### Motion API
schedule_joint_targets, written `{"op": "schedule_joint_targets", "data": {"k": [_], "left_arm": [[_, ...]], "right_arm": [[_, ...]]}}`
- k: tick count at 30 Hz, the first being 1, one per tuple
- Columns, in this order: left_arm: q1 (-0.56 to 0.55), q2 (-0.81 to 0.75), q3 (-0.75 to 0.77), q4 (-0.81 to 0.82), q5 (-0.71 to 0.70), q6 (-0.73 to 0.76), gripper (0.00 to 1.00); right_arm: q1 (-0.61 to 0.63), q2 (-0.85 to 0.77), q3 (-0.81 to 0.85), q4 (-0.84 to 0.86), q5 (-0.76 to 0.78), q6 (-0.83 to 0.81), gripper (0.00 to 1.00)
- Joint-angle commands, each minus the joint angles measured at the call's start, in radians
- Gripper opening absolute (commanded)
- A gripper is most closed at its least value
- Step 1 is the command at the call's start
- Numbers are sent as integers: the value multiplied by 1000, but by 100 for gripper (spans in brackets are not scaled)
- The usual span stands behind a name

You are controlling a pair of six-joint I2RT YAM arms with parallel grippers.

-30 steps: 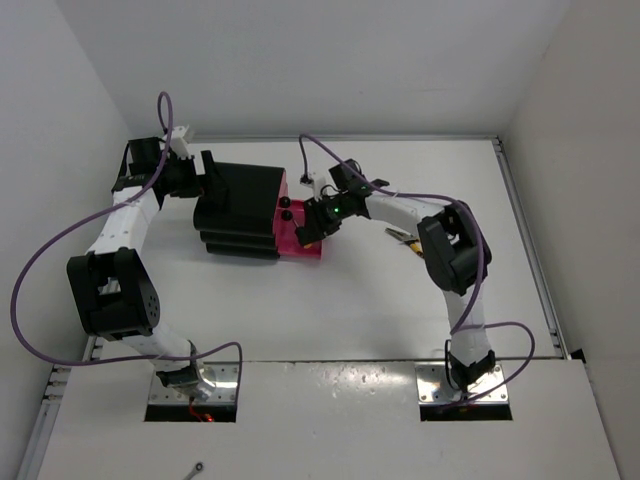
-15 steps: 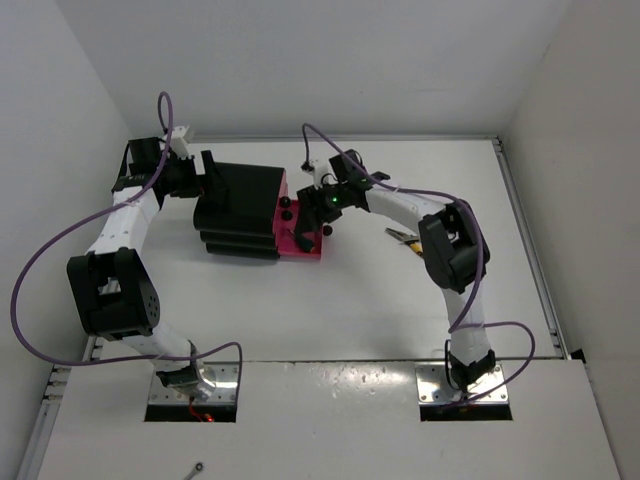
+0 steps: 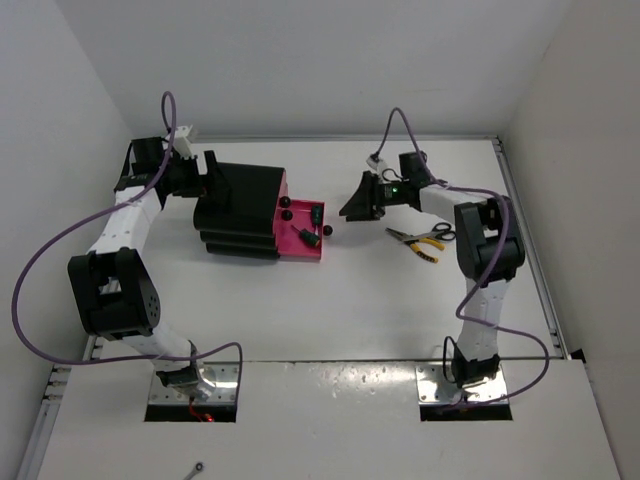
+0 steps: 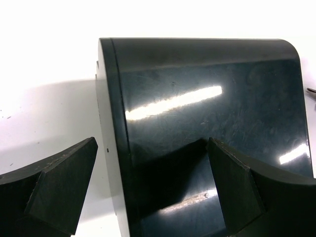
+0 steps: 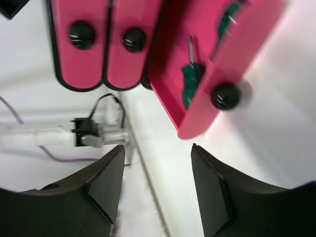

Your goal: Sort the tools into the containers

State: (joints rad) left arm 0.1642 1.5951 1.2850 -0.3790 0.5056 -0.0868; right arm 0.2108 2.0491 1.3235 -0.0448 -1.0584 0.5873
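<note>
The right pincer (image 3: 352, 200) hung half open and empty between the pliers (image 3: 417, 238) on the desk (image 3: 380, 300) and the open drawer (image 3: 300, 256) holding the screwdriver (image 5: 190, 81). The pliers looked rigid and light, and were best gripped across both handles. The left pincer (image 4: 152, 143) gaped above the cabinet (image 4: 197, 98).

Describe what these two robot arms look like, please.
The left arm and right arm are white links with bulky black joints. A purple cable loops along each. The left gripper and right gripper each have two black wedge-shaped fingers. A green light glows near the right wrist.
</note>
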Motion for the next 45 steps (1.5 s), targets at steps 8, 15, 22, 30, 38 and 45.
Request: {"op": "schedule_joint_targets", "data": {"k": [8,15,22,30,38,45], "left_arm": [[-20,32,-39,-83,-65,56,100],[-20,32,-39,-83,-65,56,100],[-20,32,-39,-83,-65,56,100],[-29,51,-39,-83,-65,56,100],[-29,60,-39,-83,-65,56,100],[-29,60,-39,-83,-75,56,100]], "right_arm": [[9,132,-47,223,-138,324,35],[-1,180,2,73,-6,241,34],[-1,236,29,37,15,230,37],[-1,304,101,46,-5,240,41],[27,353,141,100,-25,279,46],[58,373,161,149,-45,310,45]]}}
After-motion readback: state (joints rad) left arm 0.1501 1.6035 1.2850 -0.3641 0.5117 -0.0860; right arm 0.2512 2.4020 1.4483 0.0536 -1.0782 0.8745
